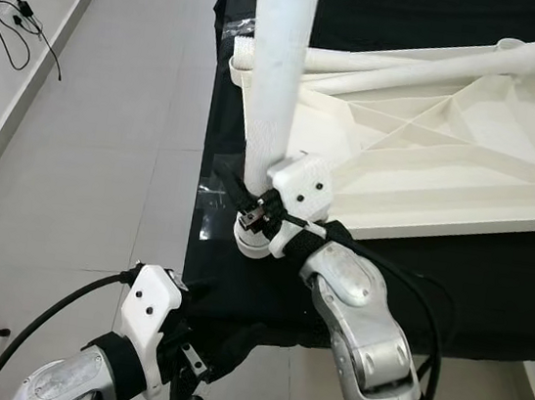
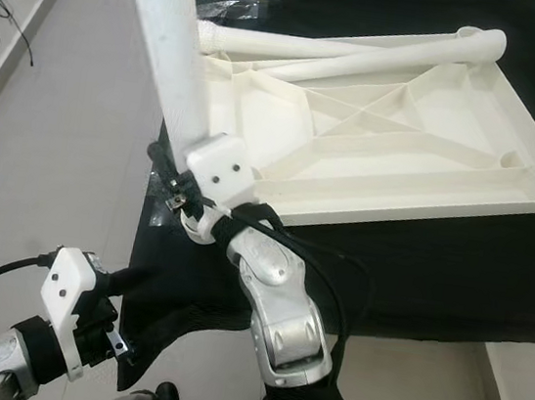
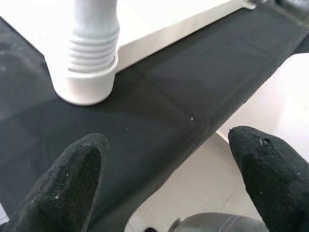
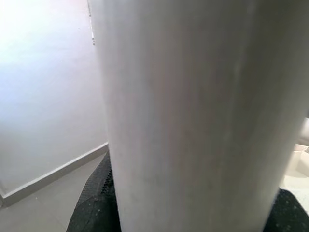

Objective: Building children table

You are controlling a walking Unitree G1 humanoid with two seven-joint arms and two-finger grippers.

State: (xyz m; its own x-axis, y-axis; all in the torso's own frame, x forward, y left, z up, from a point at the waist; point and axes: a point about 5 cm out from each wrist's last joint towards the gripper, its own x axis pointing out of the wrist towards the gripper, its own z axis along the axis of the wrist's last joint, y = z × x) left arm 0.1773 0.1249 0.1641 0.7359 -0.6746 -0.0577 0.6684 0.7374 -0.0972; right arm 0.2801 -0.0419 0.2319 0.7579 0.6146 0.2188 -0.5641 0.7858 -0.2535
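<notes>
Right gripper clamped on upright table leg — rigid, light, smooth plastic (best gripped low) — at tabletop's 8 o'clock corner; left gripper spread, idle.

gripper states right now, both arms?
Left gripper: open, empty, over the black cloth.
Right gripper: shut on the white table leg, held upright.

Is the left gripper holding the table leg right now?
No, the left gripper is open above the black cloth, short of the table leg.
</notes>
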